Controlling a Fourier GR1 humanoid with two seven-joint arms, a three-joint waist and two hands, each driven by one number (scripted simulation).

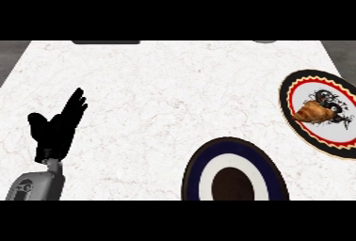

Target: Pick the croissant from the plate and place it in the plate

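Croissant (312, 113) on patterned plate (285, 101) at far right, well apart from left hand (55, 131) at left side, fingers straight, spread open, holding nothing, blue-ringed plate (195, 174) between them.

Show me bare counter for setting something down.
Widest bare counter: between the left hand and both plates, to the far edge. Crowded at right: a narrow strip separates the blue-ringed plate from the patterned plate with the croissant.

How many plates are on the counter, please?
2. A red-banded plate at the right edge holds the croissant; a navy-ringed plate sits at the lower edge, partly cut off. No others show.
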